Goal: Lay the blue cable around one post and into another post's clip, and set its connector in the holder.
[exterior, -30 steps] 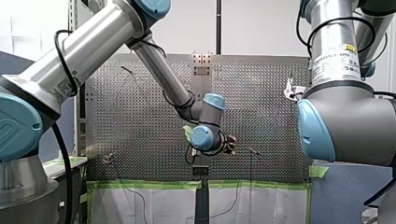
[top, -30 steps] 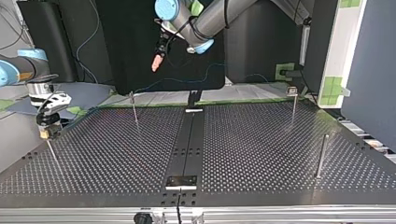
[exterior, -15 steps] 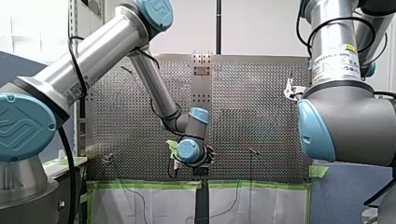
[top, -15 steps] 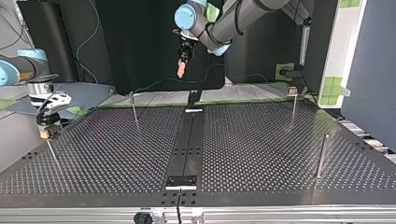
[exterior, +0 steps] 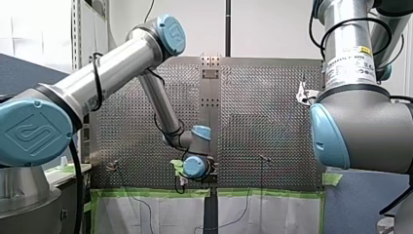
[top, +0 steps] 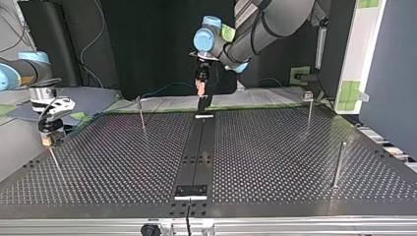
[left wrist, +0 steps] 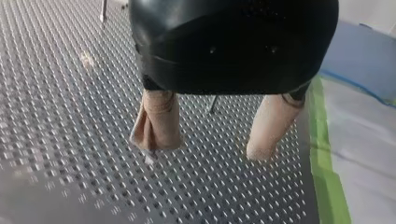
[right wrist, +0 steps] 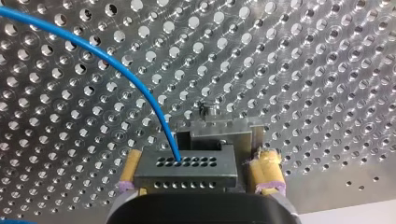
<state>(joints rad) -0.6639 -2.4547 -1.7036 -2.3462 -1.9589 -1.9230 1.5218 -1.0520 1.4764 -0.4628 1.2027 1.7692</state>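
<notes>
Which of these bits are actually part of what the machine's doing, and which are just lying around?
Part of the job: blue cable; connector, gripped by the right arm's tool; metal holder just ahead of it; posts; the left arm's open tool.

Just lying about: green tape along the table edge; black panel behind the table.

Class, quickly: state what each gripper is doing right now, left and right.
Left gripper: open, holding nothing.
Right gripper: closed on the connector of the blue cable.
</notes>
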